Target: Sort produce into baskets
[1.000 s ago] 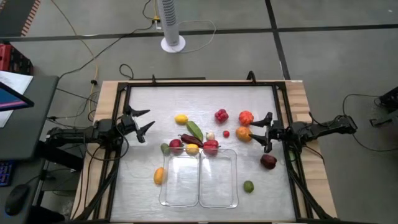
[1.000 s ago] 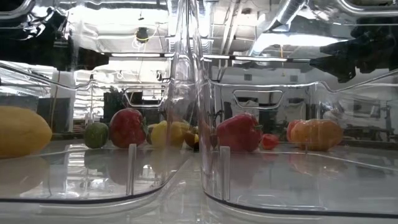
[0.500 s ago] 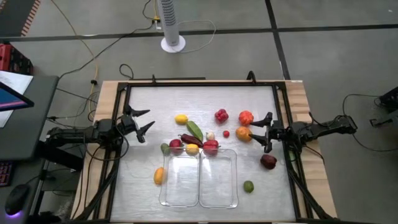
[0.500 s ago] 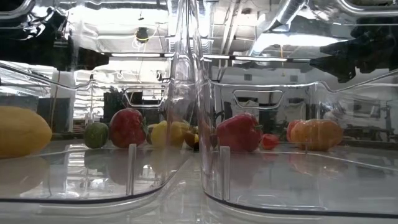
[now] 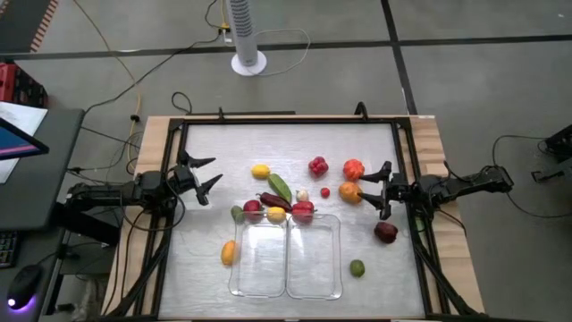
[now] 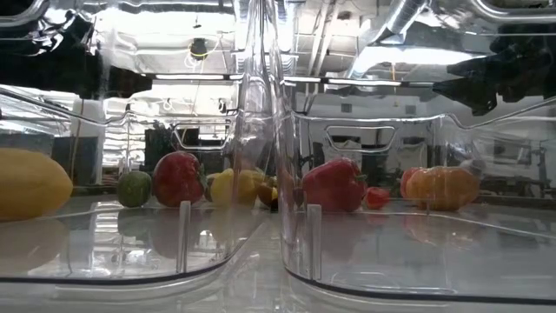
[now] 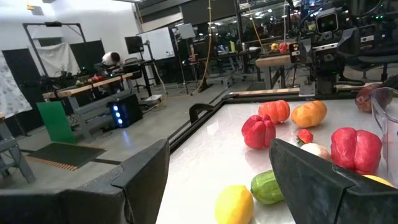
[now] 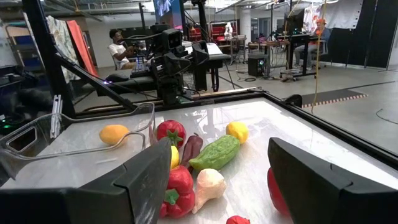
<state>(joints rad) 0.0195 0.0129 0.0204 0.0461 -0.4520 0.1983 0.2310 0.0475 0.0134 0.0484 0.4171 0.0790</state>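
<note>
At table front: two baskets [image 5: 286,255] hold nothing; produce [image 5: 279,188] outside; both jaws wide, unladen.

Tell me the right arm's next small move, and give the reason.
Probably hold the right gripper still for now; it would have to tip and go down first to reach the orange fruit. Its jaws stand open, empty, well above that fruit, and both baskets hold nothing yet. The left gripper waits open at the table's left side.
</note>
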